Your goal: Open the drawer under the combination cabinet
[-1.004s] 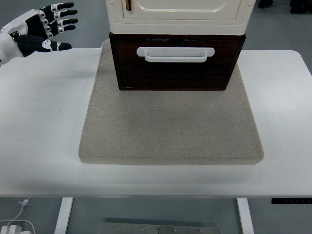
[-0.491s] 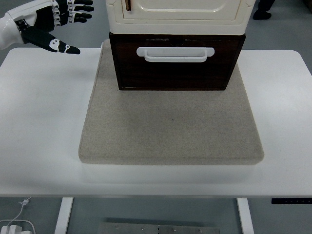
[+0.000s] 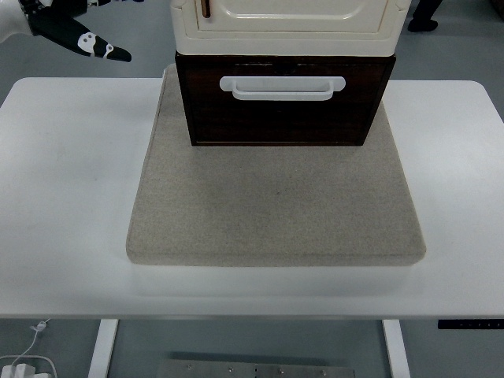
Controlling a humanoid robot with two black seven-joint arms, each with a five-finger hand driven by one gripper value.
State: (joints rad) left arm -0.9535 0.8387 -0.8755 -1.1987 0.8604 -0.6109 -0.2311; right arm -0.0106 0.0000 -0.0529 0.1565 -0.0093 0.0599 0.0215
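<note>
Bench: white top filling most of the head view, near edge along the bottom; white legs visible beneath it.
Mat: beige-grey rectangular pad lying flat on the middle of the bench, its far edge running under the cabinet, its near part bare.
Combination cabinet: cream upper body with a rounded panel front, standing on the far part of the mat; its top is cut off by the upper edge of the picture. A thin brown strip shows at the upper left of the panel.
Drawer: dark brown unit directly under the cream body, resting on the mat, front face turned toward the near edge of the bench. The front lies almost flush below the cream body, so the drawer appears closed.
Handle: white horizontal bar across the upper part of the drawer front, untouched.
Left hand: black with white joints, at the top left corner, raised beyond the far left of the bench and well apart from the drawer. Only one extended digit shows fully, the rest being cut off by the picture edge; whether the hand is open or closed cannot be told. It holds nothing visible.
Floor: grey, visible beyond and beneath the bench; a white cable lies at the lower left.
</note>
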